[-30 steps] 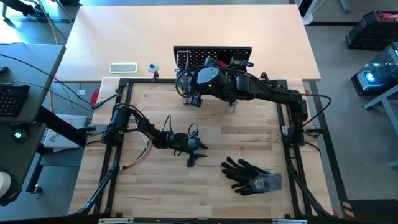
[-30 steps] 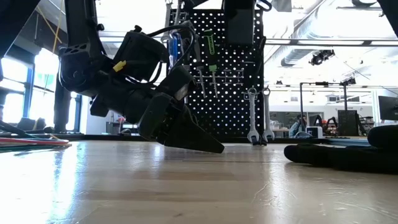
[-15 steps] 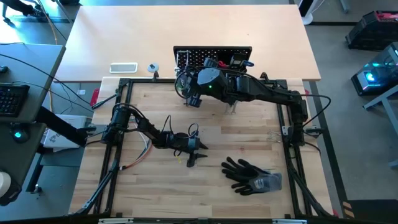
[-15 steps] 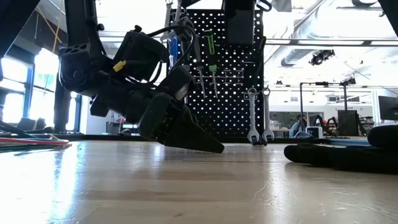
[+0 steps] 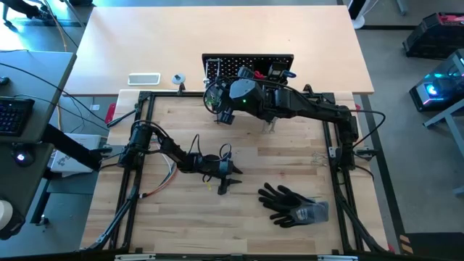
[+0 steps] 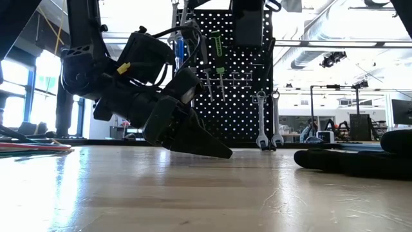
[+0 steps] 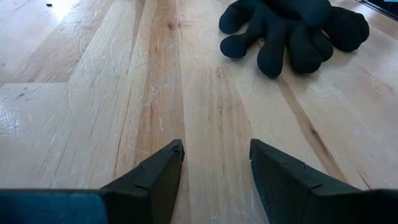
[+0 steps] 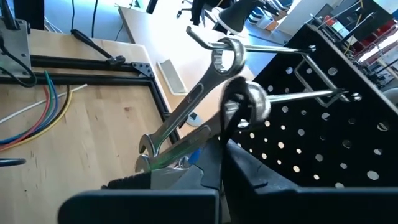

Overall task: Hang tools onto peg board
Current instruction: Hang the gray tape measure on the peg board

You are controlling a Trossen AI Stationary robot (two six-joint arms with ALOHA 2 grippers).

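The big wooden tabletop (image 5: 290, 159) carries everything. At its far edge stands the black peg board (image 5: 248, 67), full of little holes. In the low view some tools already hang on it: a green-handled driver (image 6: 219, 58) and two silver wrenches (image 6: 268, 122) lower down.

The right arm reaches across to the near-left corner of the peg board. Its right pincer (image 8: 214, 155) is squeezed shut on a silver wrench (image 8: 186, 112). The ring end of that wrench is up at a thin metal hook (image 8: 286, 96) that sticks out of the board. I cannot tell if the ring is truly over the hook.

The left arm waits in the middle of the tabletop. Its left pincer (image 7: 214, 165) hangs low over the wood, partly open, with nothing in it. The black gloves (image 5: 293, 204) lie near it, off toward the right side.

What could go wrong? If the pincer lets go before the ring sits on the hook, I think the wrench would drop and clang down. If the arm pushes too hard, the thin hook might bend, or the board could rock on its legs and shake the other tools loose. The shiny wrench also looks slippery, so it might turn in the grip.
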